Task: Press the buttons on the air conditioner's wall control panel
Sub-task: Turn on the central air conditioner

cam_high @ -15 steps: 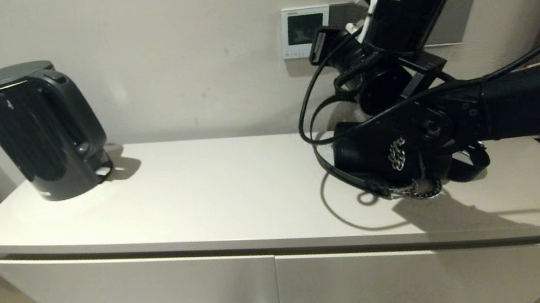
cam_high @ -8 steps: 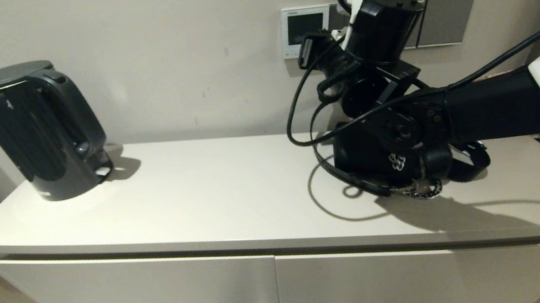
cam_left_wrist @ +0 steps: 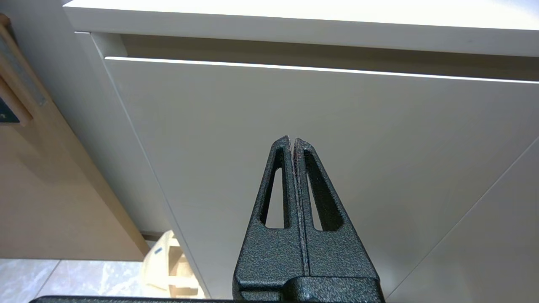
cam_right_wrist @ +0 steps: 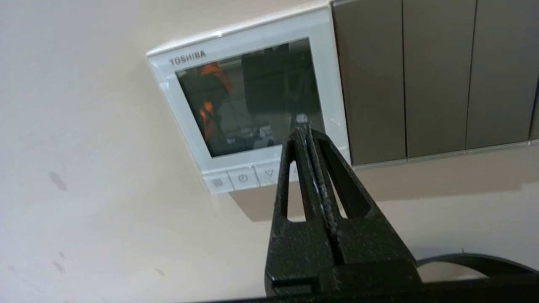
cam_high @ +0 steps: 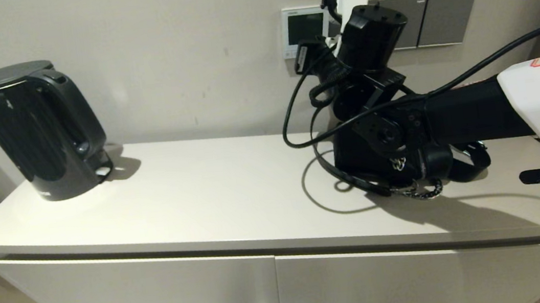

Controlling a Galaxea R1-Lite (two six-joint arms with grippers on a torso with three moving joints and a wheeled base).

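Observation:
The air conditioner's wall control panel (cam_high: pixel 304 29) is a small white square with a dark, unlit screen, fixed to the wall above the cabinet. In the right wrist view the panel (cam_right_wrist: pixel 252 40) fills the middle, with its row of pale buttons (cam_right_wrist: pixel 243 178) along the bottom edge. My right gripper (cam_right_wrist: pixel 302 126) is shut and empty. Its tips point at the panel's lower right part, over the screen's corner, just above the buttons. I cannot tell whether they touch. In the head view the right wrist (cam_high: pixel 369 36) hides the fingers and the panel's right edge. My left gripper (cam_left_wrist: pixel 293 141) is shut, parked low before the cabinet door.
Grey switch plates (cam_high: pixel 444 19) sit right of the panel and also show in the right wrist view (cam_right_wrist: pixel 438 75). A black kettle (cam_high: pixel 38 131) stands at the cabinet top's (cam_high: pixel 203 195) far left. The right arm's cable loop (cam_high: pixel 309 131) hangs over the top.
My right arm has moved left and nearer the wall, bringing the shut gripper from before the grey switch plates to the white panel. The left arm has not visibly moved.

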